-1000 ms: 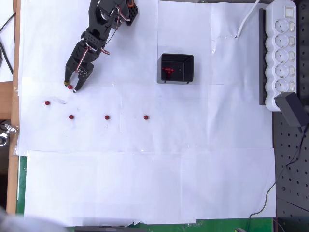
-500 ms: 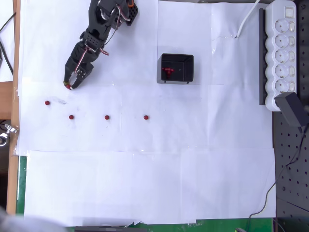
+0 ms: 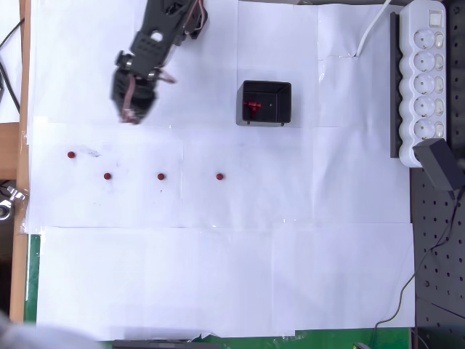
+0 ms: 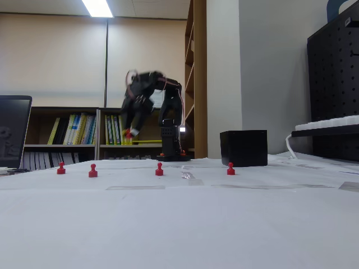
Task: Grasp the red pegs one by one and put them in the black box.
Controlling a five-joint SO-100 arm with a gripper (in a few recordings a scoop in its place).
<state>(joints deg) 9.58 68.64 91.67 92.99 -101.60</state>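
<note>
Red peg (image 4: pixel 128 134) gripped in raised pincer (image 3: pixel 131 114)

The overhead view is looking straight down on the white paper-covered table (image 3: pixel 218 276), arm base at the top. The fixed view is sitting low at table level, facing the arm across the paper; both are taking in the black box (image 3: pixel 266 102) (image 4: pixel 243 148).

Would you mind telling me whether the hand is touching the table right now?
Apart. The fixed view shows the hand raised well above the table, with bookshelf background between them.
</note>
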